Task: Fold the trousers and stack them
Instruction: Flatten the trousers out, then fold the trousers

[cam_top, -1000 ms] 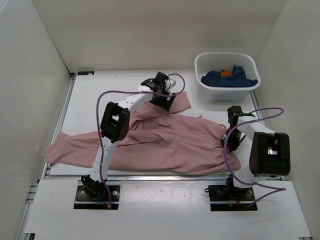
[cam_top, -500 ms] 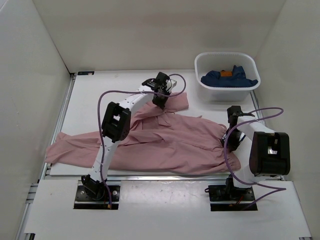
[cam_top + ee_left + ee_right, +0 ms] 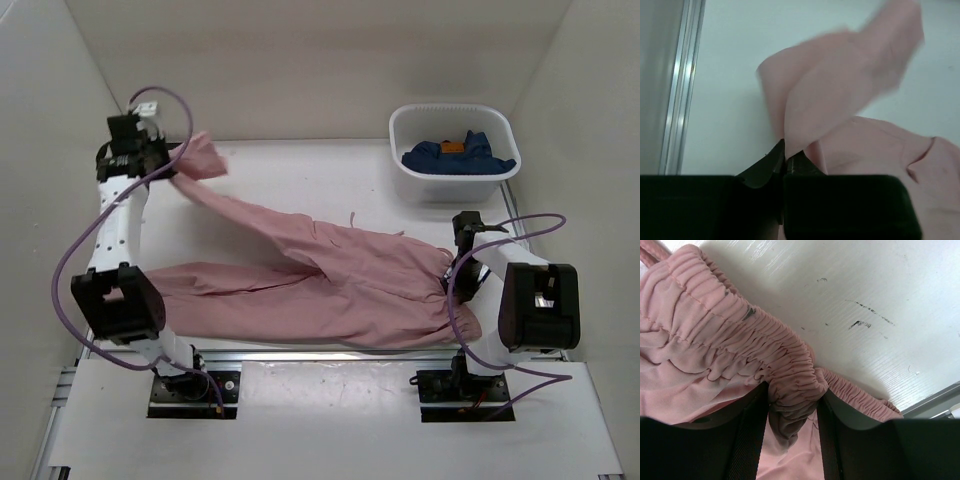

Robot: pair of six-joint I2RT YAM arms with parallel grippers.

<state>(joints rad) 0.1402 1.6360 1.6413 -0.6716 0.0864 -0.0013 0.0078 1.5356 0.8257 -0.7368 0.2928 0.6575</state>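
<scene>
Pink trousers stretch from left claw to right claw, both clamped.

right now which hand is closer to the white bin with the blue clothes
Right. The right hand grips the waistband of the trousers on the near side of the bin; the left hand holds a leg end at the far-left corner.

Bright even light; soft shadows; trousers blurred in left wrist view

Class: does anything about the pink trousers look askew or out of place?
Yes: the trousers lie splayed, one leg stretched diagonally to the far-left corner in the left gripper, the bunched waistband pinched by the right gripper.
</scene>
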